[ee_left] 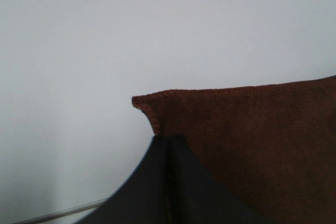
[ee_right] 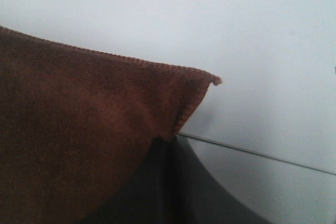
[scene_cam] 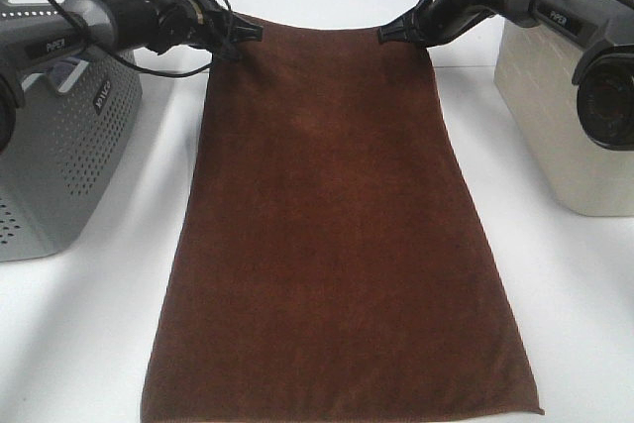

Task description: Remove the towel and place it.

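The near end of the towel (scene_cam: 337, 245) lies flat on the white worktop (scene_cam: 584, 324), right at the front edge of the high view. There is one towel, dark reddish brown and long, and it runs up the middle away from the front. On the left of it stands one grey basket (scene_cam: 59, 146) with many small holes in its side; something blue and white shows behind the holes, but it is too hidden to tell what it is. On the right stands one cream bin (scene_cam: 565, 116), and its inside cannot be seen. Both stand apart from the towel's long edges. At the far end there are two arms. The left gripper (scene_cam: 250, 35) has its jaws clenched on the far left corner of the towel, and the right gripper (scene_cam: 388, 35) has its jaws clenched on the far right corner. The far edge hangs between them. Each wrist view shows a pinched corner in front of a plain white surface.
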You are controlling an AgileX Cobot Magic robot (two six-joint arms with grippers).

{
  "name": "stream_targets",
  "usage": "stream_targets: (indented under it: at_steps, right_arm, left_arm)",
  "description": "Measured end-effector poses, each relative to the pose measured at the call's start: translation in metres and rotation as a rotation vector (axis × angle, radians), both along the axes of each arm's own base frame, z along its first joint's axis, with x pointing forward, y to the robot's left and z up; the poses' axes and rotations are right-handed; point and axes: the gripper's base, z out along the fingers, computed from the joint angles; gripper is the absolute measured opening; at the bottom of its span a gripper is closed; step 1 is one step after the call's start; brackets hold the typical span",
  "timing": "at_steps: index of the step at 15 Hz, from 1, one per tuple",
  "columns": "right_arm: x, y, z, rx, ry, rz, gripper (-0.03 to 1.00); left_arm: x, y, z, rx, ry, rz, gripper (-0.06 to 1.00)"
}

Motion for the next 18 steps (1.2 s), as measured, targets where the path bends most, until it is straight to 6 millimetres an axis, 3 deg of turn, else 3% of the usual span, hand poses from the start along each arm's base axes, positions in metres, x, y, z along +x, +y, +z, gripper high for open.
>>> stream_targets:
  at_steps: [3,5,6,7,9,13,18]
  right_arm:
    - [0.001,0.0,-0.005,0.001,-0.006,0.003,0.04]
    - [0.002,0.001,-0.003,-0.003,-0.028,0.008,0.25]
    - [0.002,0.0,-0.003,0.007,-0.027,-0.004,0.48]
    - [0.002,0.0,-0.003,0.007,-0.027,-0.004,0.48]
    - [0.002,0.0,-0.003,0.017,-0.025,-0.013,0.56]
    - [0.0,0.0,0.0,0.028,-0.003,-0.022,0.56]
    - [-0.008,0.0,0.061,0.084,-0.035,-0.035,0.56]
  left_arm:
    - [0.001,0.0,-0.002,-0.013,-0.022,-0.01,0.02]
    - [0.001,-0.001,-0.001,-0.014,-0.025,-0.011,0.13]
    - [0.001,-0.001,-0.001,-0.015,-0.025,-0.011,0.32]
    - [0.001,-0.001,-0.001,-0.015,-0.025,-0.011,0.32]
    - [0.001,-0.001,-0.001,-0.018,-0.024,-0.011,0.54]
    - [0.0,-0.005,0.002,-0.039,-0.031,-0.015,0.57]
    - [-0.006,-0.015,0.057,-0.064,-0.102,-0.027,0.57]
